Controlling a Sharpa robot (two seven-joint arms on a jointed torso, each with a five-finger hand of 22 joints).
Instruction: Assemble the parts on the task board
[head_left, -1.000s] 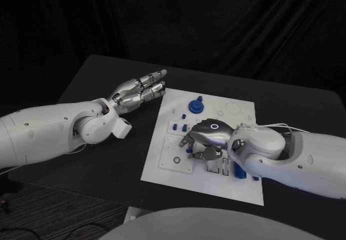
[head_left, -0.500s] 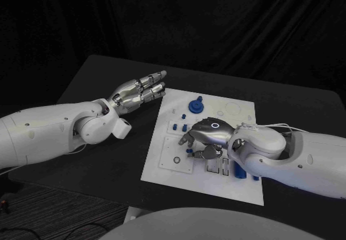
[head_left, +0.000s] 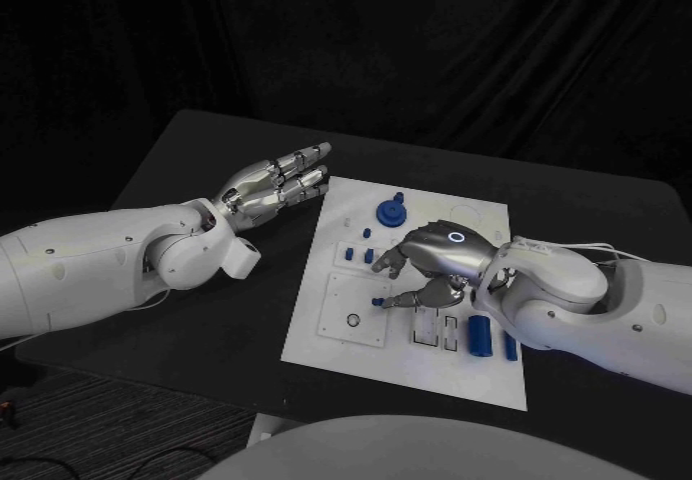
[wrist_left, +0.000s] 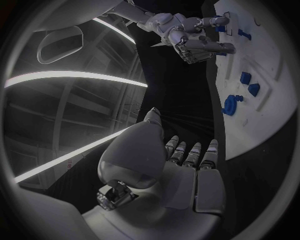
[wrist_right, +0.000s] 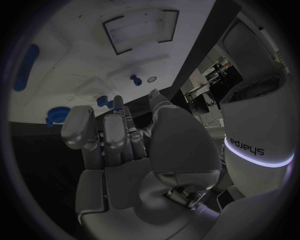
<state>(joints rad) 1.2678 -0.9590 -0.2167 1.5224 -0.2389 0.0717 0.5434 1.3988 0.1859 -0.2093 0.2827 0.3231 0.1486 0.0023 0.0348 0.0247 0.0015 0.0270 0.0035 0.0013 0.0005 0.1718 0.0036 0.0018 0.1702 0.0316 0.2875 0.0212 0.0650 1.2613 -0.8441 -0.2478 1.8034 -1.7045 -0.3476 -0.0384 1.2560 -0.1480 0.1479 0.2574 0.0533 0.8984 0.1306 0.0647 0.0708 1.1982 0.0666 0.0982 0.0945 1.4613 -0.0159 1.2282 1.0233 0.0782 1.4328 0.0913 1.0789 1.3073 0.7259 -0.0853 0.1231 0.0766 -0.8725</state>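
Task board (head_left: 476, 375) | your right hand (head_left: 427, 262) was only part open, its fingertips still close to a small blue part (head_left: 379, 300) standing free | left hand (head_left: 274, 184) stayed flat, holding nothing | insertion judged done.

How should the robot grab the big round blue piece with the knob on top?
Probably by the upright knob of the round blue gear-like piece, coming straight down from above: its wide base lies flat on the white task board, leaving the fingers no side edge to get under.
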